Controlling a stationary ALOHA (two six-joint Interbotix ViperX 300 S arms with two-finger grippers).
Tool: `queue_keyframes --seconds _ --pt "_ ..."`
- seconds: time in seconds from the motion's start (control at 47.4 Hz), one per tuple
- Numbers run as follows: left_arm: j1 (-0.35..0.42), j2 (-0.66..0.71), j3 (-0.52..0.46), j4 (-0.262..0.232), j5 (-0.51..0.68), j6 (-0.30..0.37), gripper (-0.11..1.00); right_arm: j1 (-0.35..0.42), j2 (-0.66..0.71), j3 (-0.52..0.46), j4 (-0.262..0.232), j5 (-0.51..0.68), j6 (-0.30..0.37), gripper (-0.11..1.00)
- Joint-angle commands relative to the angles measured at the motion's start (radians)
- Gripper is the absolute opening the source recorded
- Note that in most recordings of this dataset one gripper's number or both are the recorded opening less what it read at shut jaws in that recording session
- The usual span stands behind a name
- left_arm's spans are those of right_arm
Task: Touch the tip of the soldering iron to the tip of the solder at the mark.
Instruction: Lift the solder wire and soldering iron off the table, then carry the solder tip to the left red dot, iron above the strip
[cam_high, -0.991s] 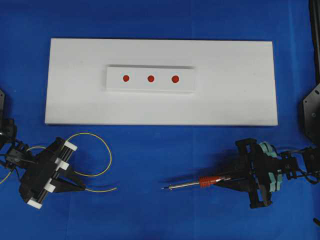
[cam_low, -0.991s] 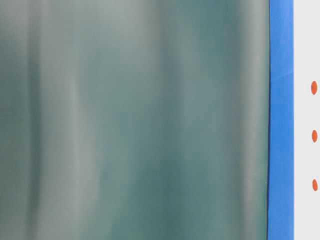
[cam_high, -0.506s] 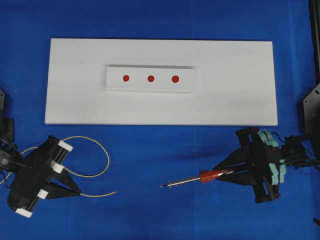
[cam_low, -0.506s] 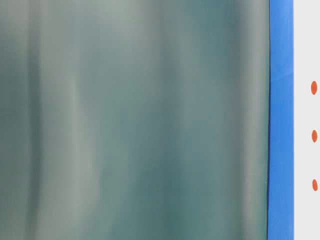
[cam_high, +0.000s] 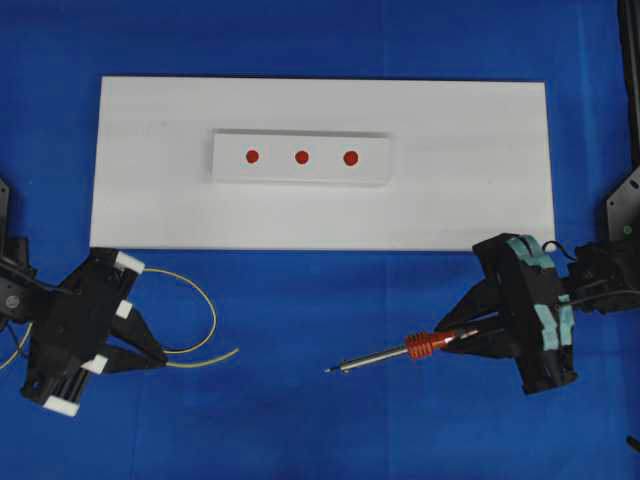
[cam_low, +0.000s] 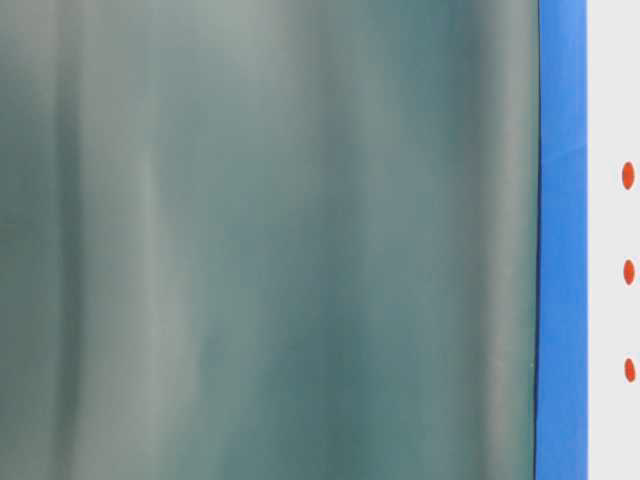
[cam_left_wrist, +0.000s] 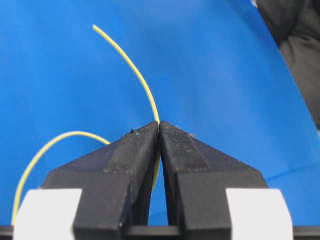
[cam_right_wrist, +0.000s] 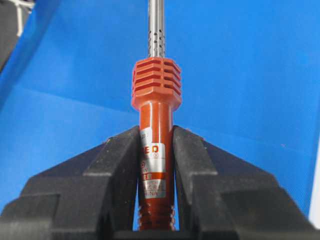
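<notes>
- Left gripper (cam_high: 150, 358) is clamped on the solder (cam_high: 205, 310), near the blue tabletop's front-left corner; the wire's free end points right.
- Right gripper (cam_high: 455, 338) is closed on the soldering iron (cam_high: 385, 355) handle, tip pointing left, well apart from the solder.
- Three red marks (cam_high: 301, 157) are seen on the white board (cam_high: 480, 180).

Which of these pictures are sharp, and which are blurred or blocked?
Overhead view: sharp, evenly lit, the white board and its red dots clear. Table-level view: mostly a grey-green blur, only a blue strip and three dots at the right edge. Left wrist view: the yellow wire sharp. Right wrist view: the soldering iron sharp.
</notes>
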Motion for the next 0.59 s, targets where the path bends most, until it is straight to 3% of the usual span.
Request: queue_keyframes --seconds 0.0,0.295,0.569 --pt "0.043 0.000 -0.038 0.003 0.026 -0.002 0.01 -0.048 -0.017 -0.032 -0.005 0.043 -0.002 0.06" --pt "0.259 0.044 -0.106 0.008 0.158 0.005 0.01 -0.279 -0.021 -0.058 -0.069 0.201 -0.003 0.06" --pt "0.436 0.072 -0.150 0.014 0.221 0.018 0.01 -0.488 -0.021 -0.086 -0.156 0.268 -0.002 0.06"
